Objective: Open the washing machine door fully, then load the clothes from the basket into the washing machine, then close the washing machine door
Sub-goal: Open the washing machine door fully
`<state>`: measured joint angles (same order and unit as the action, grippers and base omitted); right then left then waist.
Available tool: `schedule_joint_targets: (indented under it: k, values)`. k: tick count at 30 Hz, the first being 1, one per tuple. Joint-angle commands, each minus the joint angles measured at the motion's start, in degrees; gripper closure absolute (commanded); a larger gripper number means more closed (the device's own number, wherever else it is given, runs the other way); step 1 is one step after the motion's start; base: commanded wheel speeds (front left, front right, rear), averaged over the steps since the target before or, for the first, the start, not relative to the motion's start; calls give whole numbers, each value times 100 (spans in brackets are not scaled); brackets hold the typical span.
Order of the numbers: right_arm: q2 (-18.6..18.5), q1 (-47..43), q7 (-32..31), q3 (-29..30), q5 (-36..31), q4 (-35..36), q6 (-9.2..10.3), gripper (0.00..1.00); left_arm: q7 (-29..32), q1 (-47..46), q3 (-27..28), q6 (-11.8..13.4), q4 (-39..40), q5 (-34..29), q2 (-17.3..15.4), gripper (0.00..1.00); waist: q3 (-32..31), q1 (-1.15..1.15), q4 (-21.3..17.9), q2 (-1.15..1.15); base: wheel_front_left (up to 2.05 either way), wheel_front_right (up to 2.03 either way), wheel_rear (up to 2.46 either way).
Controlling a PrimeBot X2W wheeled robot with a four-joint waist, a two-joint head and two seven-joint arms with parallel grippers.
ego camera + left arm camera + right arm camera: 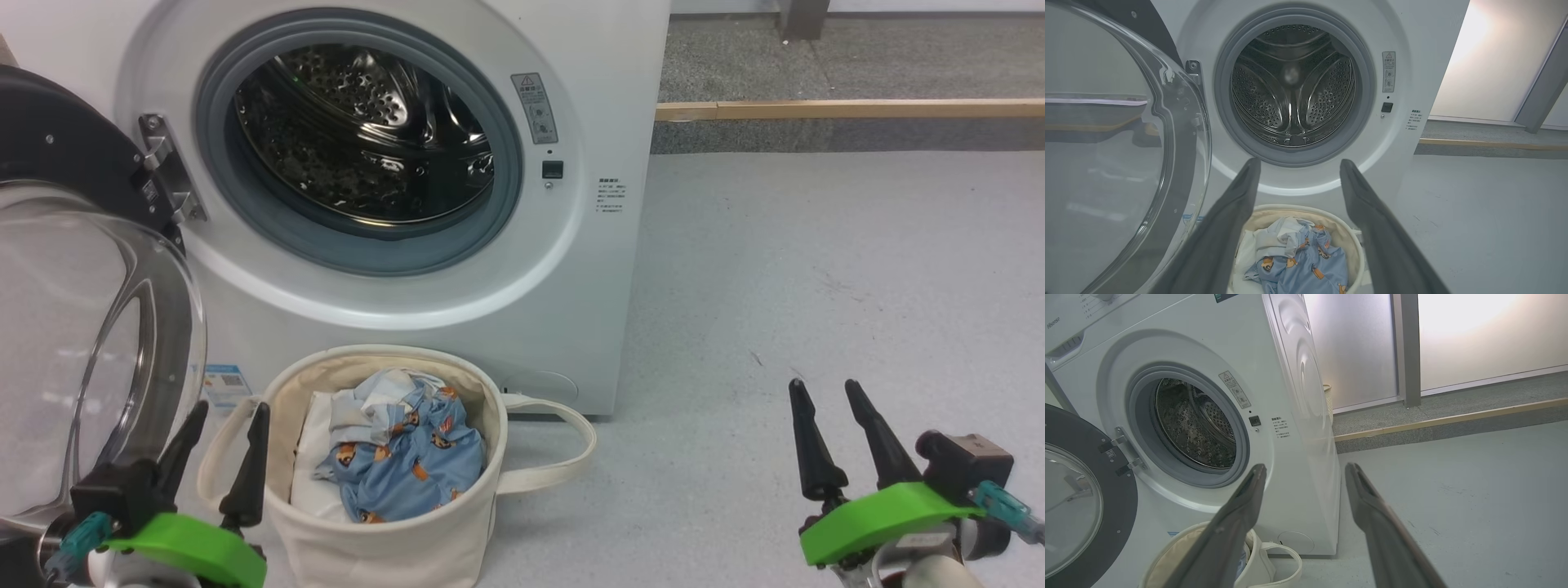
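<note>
Left gripper [231, 408] gapes, tapered dark jaws beside round canvas basket [384, 547].

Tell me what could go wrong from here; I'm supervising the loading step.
The washing machine door hangs open with its glass bowl close beside the basket; a reach down could knock it. The clothes lie crumpled over a white bundle, so a grab may lift both. The soft basket could tip.

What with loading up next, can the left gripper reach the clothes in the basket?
Probably yes: the left gripper is open beside the basket, and the clothes lie uncovered at its open top.
</note>
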<state>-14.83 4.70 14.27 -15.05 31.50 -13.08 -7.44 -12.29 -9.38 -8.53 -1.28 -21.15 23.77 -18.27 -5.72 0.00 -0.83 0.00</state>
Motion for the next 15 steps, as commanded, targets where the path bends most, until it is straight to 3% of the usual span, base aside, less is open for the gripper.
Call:
schedule_joint_targets:
  k: [1,15]
  values:
    - [-104,312,73,-50,-7,208,-5,0,-89,-297,225,-13,92,0,-180,0,1,0,0,0,0,0,0]
    - [-105,301,73,-56,5,172,-5,0,-216,-354,405,42,-82,73,-202,0,29,0,55,0,0,0,0]
